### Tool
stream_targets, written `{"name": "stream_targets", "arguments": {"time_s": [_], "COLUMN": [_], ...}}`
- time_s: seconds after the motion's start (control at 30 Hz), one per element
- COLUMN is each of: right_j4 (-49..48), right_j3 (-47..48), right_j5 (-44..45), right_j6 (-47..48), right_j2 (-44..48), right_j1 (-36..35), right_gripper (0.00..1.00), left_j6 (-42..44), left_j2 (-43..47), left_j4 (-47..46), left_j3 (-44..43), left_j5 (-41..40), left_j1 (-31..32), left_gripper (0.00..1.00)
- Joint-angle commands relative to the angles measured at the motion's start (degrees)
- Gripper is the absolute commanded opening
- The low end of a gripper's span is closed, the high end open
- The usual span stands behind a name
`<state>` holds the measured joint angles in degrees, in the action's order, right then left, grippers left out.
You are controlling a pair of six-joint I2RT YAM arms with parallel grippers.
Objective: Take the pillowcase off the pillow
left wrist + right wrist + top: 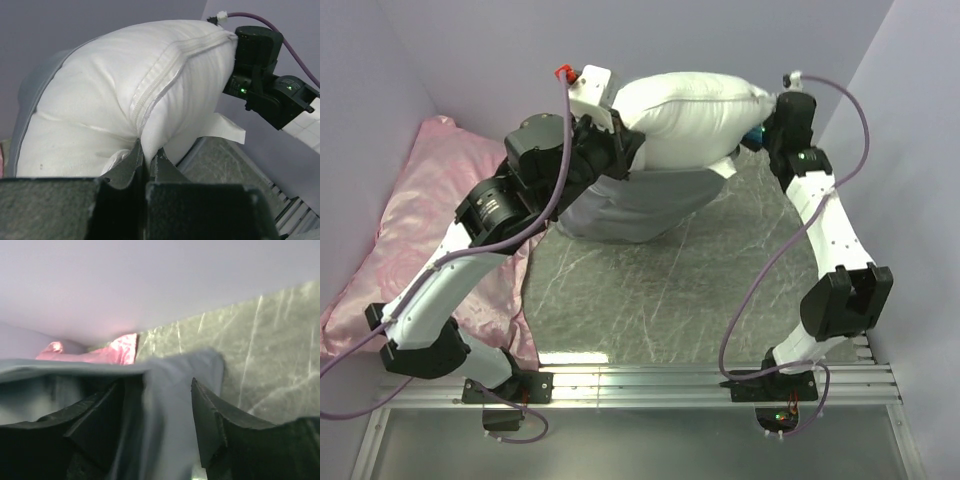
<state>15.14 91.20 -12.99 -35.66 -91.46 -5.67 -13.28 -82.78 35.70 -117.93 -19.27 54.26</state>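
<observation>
The white pillow (690,115) is held up in the air at the back of the table. It fills the left wrist view (115,100), seam toward the camera. My left gripper (623,150) is shut on a fold of the pillow's white fabric (146,159). The silver-grey pillowcase (630,205) hangs off the pillow's lower left end, down onto the table; a strip shows in the left wrist view (30,95). My right gripper (758,135) sits at the pillow's right end by a small blue tag (752,134). Its jaws are open (157,382), with blurred grey pillowcase (175,405) behind the gap.
A large pink rose-patterned pillow (415,220) lies along the left wall and shows far off in the right wrist view (120,350). The grey marbled table top (700,285) lies under the arms. Lilac walls close in the back and both sides. An aluminium rail (720,385) runs along the near edge.
</observation>
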Motion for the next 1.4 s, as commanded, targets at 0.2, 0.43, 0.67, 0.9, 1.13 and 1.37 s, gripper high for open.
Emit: {"name": "stream_targets", "arguments": {"time_s": [0.2, 0.43, 0.67, 0.9, 1.13, 1.37], "right_j4": [12.90, 20.45, 23.53, 19.75, 8.27, -1.41], "right_j3": [10.76, 19.01, 20.78, 10.84, -16.62, -45.65], "right_j5": [10.01, 10.53, 6.57, 2.47, -4.74, 1.21], "right_j6": [0.69, -0.11, -0.29, -0.82, -5.99, -15.57], "right_j2": [1.98, 4.45, 4.97, 14.29, 33.40, 47.85], "right_j1": [1.18, 4.79, 8.40, 8.66, 7.26, -5.05], "right_gripper": [0.74, 0.76, 0.77, 0.83, 0.83, 0.86], "left_j6": [-4.73, -14.75, -22.75, -30.31, -40.68, -40.42], "left_j2": [-5.89, -5.37, -7.48, -9.86, -6.51, -11.87], "left_j4": [-11.80, -19.09, -22.08, -28.40, -40.62, -43.88], "left_j3": [-0.38, 13.24, 18.51, 28.62, 46.90, 48.76], "left_j5": [-5.96, 1.07, 5.19, 8.63, 2.22, -1.21], "left_j1": [1.90, -2.92, -6.35, -8.65, -5.93, 1.19], "left_gripper": [0.00, 0.00, 0.00, 0.00, 0.00, 0.00]}}
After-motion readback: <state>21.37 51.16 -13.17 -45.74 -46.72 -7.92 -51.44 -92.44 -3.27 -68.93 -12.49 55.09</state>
